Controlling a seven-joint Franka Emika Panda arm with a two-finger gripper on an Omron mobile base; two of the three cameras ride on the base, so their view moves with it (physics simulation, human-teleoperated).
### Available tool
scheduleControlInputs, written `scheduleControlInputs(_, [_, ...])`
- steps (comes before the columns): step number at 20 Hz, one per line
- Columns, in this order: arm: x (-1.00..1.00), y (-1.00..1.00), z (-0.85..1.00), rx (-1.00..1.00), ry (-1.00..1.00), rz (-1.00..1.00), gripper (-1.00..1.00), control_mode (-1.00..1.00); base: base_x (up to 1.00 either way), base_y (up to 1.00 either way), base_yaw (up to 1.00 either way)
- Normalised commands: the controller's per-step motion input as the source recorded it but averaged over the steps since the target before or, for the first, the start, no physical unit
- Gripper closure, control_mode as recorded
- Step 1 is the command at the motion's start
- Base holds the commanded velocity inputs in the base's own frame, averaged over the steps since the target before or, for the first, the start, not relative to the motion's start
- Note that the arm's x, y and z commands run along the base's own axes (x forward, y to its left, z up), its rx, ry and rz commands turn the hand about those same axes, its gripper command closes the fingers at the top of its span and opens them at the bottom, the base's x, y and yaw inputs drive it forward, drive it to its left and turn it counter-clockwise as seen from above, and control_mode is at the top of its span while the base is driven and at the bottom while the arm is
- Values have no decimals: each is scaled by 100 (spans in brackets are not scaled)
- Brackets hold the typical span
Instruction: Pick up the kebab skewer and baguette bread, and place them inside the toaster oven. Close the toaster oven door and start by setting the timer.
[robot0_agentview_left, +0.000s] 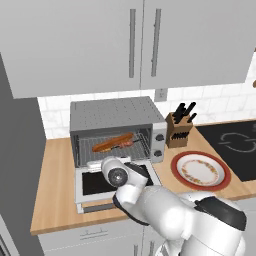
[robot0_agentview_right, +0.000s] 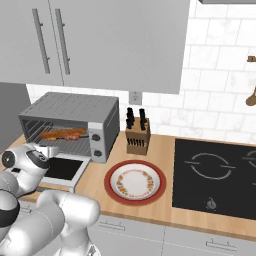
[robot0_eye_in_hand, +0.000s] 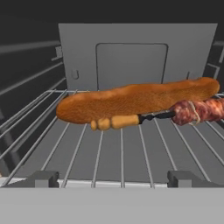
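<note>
Item: toaster oven (robot0_agentview_left: 117, 117), boxy silver-grey unit toward the back left of the wooden counter (robot0_agentview_left: 55, 200); both food items lie inside it on the wire rack (robot0_eye_in_hand: 122, 153)

Item: baguette bread (robot0_eye_in_hand: 135, 103), long golden-brown loaf lying across the rack; judged light and stiff-crusted, no further handling called for

Item: kebab skewer (robot0_eye_in_hand: 175, 114), lying just in front of the loaf and apparently touching it; pale wooden handle toward the rack's middle, dark stick, reddish meat chunks running off the right edge of the hand view; far tip cut off

Item: toaster oven door (robot0_agentview_left: 97, 182), dropped flat toward the counter's front edge, dark glass facing up; judged rigid and hinged at its lower edge, light enough to swing; best taken at the silver bar handle (robot0_agentview_left: 97, 207) along its free front edge, or pushed up from beneath that edge; glass likely slippery, metal frame a surer contact

Item: gripper (robot0_eye_in_hand: 113, 178), jaws spread wide and empty, two dark tips poised at the oven mouth just above the rack's front rail

Item: two round knobs (robot0_agentview_left: 159, 146) on the right panel; markings too small to read, so which one is the timer cannot be told

Obscured: the arm covers part of the open door in both base views; the door hinge is not visible; oven interior dark at the sides

Bystanders: red-rimmed plate (robot0_agentview_right: 135, 182) and knife block (robot0_agentview_right: 137, 132), to the oven's right
</note>
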Motion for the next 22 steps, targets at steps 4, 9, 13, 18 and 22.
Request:
scheduleControlInputs(4, [14,0,-14,0,0,0,-100,-100,0,0,0])
scheduleControlInputs(9, [18,0,-15,0,0,0,-100,-100,0,0,0])
scheduleControlInputs(13, [23,0,-14,0,0,0,-100,-100,0,0,0])
scheduleControlInputs(18, [23,0,-11,0,0,0,-100,-100,0,0,0])
scheduleControlInputs(22, [19,0,-10,0,0,0,-100,-100,0,0,0])
